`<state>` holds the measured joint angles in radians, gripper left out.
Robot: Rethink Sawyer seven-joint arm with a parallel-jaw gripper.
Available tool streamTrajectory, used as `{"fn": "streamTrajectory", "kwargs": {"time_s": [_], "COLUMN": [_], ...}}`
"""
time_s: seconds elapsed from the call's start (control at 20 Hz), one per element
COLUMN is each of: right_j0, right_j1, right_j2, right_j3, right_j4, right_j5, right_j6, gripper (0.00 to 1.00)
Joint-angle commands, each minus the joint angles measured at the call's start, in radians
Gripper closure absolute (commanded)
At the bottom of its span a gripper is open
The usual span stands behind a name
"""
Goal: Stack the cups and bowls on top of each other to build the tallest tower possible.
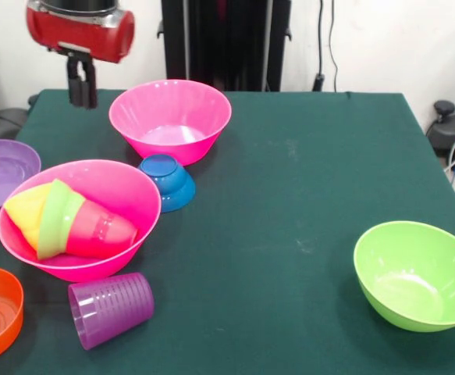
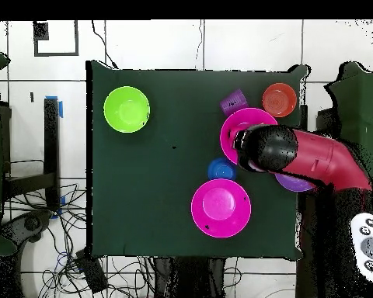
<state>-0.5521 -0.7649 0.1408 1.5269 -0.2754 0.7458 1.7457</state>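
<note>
Above the near pink bowl, my tool [image 1: 81,87] hangs empty, opening unclear; I advise upending the near pink bowl [image 1: 126,195] first.

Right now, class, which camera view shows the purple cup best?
The front view: the purple cup lies on its side, ridges and open mouth plain to see. Overhead, the cup is only a small purple shape beside the pink bowl.
</note>
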Motion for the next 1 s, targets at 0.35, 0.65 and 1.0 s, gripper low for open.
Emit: {"fn": "streamTrajectory", "kwargs": {"time_s": [0.35,0.65,1.0], "right_j0": [0.051,0.087,0.124], "right_j1": [0.057,0.087,0.161], "right_j2": [0.022,0.005,-0.005], "right_j3": [0.073,0.068,-0.005], "right_j4": [0.014,0.037,0.040], "right_j5": [0.026,-0.051,-0.058], "right_j6": [0.073,0.171,0.178], "gripper": [0.00,0.00,0.00]}}
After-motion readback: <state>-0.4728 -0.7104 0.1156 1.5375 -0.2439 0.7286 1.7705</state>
